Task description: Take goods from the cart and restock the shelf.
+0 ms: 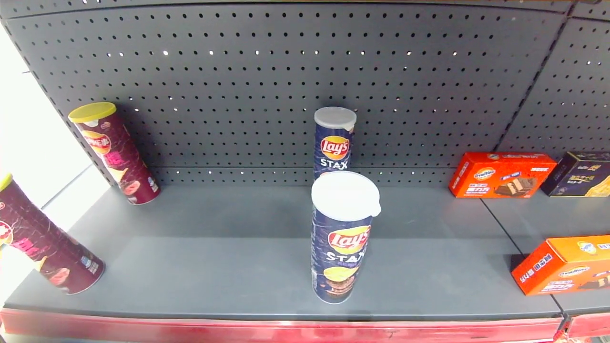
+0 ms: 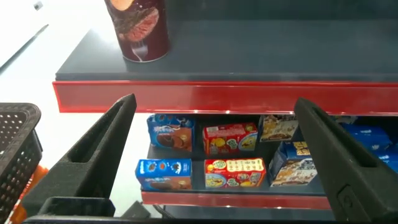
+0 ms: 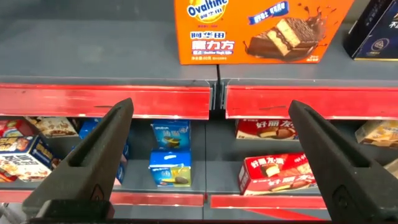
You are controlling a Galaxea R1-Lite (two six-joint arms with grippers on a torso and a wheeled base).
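Head view, looking down on a grey shelf (image 1: 190, 267) backed by a perforated panel (image 1: 238, 71) and edged with a red strip (image 1: 238, 328): at far left a front maroon can (image 1: 47, 247) with a yellow-green lid stands near the front edge, partly cut by the frame; a rear maroon can (image 1: 116, 152) stands behind it, close to the panel; near the middle a front blue can (image 1: 340, 238) with a white lid stands upright towards the front edge, and a rear blue can (image 1: 334, 143) stands directly behind it by the panel, the two apart; to the right a rear orange box (image 1: 500, 174) lies by the panel with a dark box (image 1: 584, 174) just beside it, and a front orange box (image 1: 564, 264) lies nearer the front on the adjoining section; left wrist view: the left hand (image 2: 214, 106) faces the red strip, its two black fingers (image 2: 99, 155) spread wide with nothing between them; the base of the front maroon can shows on the shelf above, a black mesh basket (image 2: 15, 149) sits at the picture's edge, and small blue and red boxes (image 2: 230, 138) stand on a lower shelf; right wrist view: the right hand (image 3: 211, 104) is likewise spread and empty, facing the red strip beneath the front orange box, with more packets (image 3: 171, 168) on the lower shelves
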